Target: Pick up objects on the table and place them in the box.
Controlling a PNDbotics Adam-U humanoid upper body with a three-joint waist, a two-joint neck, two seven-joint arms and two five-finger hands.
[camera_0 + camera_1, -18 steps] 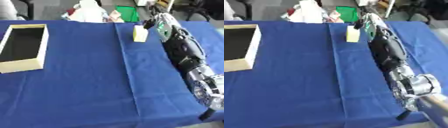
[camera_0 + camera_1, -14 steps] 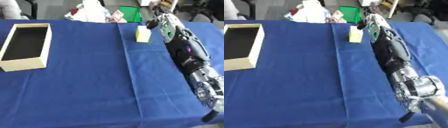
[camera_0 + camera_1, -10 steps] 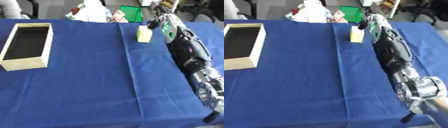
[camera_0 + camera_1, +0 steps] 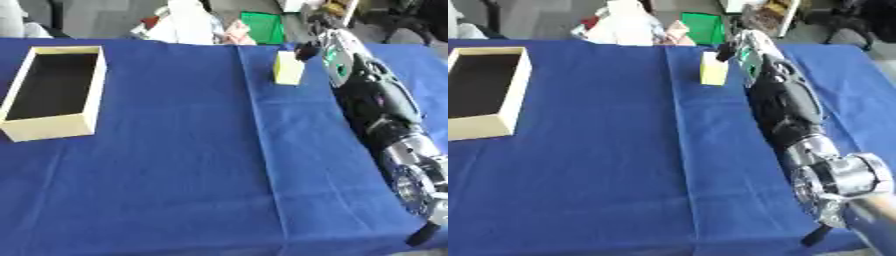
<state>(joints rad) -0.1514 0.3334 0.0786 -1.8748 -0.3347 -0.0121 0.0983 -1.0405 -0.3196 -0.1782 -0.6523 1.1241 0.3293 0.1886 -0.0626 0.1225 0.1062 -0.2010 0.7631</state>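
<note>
At the desk's far edge, the right hand touches a pale yellow block; its fingers are too blurred to tell. Left of them sits the open box.

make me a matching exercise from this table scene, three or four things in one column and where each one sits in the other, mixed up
Things:
1. box
2. yellow block
3. right hand
4. green item

Places:
A. beyond the table's far edge, off the blue cloth
B. far end of the table, just right of the cloth's centre crease
C. left side of the table, open top up
D. at the far end of the outstretched arm, right next to the block's upper right edge

Pairs: 1-C, 2-B, 3-D, 4-A
</note>
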